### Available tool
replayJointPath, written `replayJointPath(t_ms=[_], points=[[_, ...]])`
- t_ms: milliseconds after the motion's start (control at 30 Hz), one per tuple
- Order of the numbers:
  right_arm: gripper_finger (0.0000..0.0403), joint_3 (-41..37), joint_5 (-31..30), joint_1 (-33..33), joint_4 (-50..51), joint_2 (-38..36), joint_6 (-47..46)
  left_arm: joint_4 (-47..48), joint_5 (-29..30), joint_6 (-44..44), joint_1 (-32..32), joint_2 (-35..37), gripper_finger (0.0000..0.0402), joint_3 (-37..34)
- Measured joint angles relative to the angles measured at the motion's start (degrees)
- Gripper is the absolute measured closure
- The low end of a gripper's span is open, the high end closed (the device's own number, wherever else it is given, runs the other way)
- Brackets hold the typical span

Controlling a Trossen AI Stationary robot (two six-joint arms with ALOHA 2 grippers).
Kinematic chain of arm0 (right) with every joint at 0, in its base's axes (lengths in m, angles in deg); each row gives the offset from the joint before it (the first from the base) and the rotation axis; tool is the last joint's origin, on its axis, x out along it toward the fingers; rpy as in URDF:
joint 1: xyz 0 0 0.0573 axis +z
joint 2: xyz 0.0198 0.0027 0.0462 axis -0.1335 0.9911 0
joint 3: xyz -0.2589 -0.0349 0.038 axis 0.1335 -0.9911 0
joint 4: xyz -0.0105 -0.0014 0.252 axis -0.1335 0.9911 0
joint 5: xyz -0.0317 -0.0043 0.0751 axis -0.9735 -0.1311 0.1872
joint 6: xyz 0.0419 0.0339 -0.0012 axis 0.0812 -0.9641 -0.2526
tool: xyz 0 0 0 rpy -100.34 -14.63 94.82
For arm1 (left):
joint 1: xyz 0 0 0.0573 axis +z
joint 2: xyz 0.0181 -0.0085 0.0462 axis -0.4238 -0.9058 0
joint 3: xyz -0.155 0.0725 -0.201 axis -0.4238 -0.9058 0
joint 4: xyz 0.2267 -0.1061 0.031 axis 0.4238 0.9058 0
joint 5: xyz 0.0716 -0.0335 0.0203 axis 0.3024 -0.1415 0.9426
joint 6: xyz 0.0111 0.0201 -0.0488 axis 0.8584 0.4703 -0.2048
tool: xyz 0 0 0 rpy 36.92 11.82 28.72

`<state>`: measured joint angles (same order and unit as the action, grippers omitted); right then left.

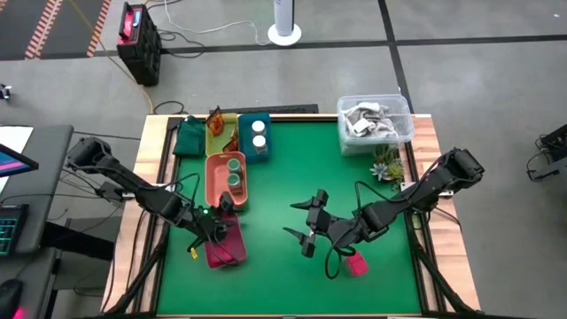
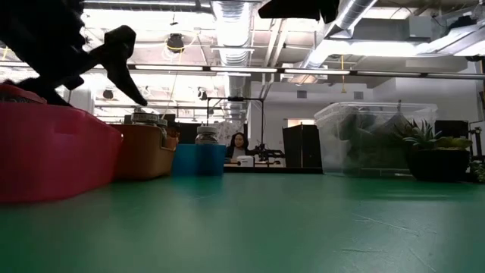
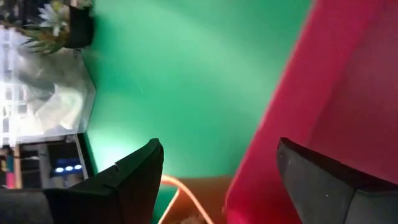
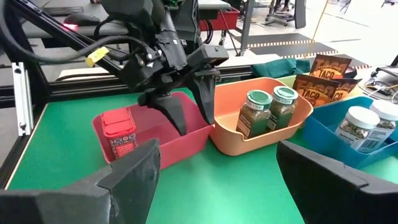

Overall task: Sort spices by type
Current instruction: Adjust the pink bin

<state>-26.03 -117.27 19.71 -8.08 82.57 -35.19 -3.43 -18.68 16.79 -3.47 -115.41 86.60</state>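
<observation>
The left tool (image 1: 221, 213) hangs over the red tray (image 1: 226, 248) at the near left of the green table (image 1: 292, 177), its two fingers (image 4: 200, 78) spread apart with nothing between them; the left wrist view shows them straddling the tray's edge, one over the mat and one over the red wall. A red-pink spice block (image 4: 119, 138) stands inside that tray, just beside the open fingers. The right tool (image 1: 307, 223) waits near the middle of the table, its fingers likewise wide apart and empty, pointing toward the trays. Another bright pink block (image 1: 356, 264) lies on the mat close by the right arm, on its near side. Beyond the red tray sits the orange tray (image 1: 213, 182) holding two green-lidded jars (image 4: 266, 112) side by side. Farther back, the blue tray (image 1: 244, 140) carries two white jars (image 1: 259, 133), and next to it a yellow-green tray (image 1: 215, 142) holds the orange-brown sachets (image 4: 326, 78). A clear tub (image 1: 376, 120) and a small plant (image 1: 386, 162) stand at the far right.
</observation>
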Motion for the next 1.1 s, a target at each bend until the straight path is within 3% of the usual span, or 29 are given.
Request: replayJointPath(t_ms=[367, 1100], points=[[0.0058, 0.0, 0.02, 0.79, -0.37, 0.0, 0.22, 0.08, 0.1, 13.88, 2.62, 0.0, 0.0104, -0.05], [0.0058, 0.0, -1.43, 0.79, -0.6, 0.0, 0.19, -7.54, 0.08, 15.31, 3.68, -1.03, 0.0104, -0.06]])
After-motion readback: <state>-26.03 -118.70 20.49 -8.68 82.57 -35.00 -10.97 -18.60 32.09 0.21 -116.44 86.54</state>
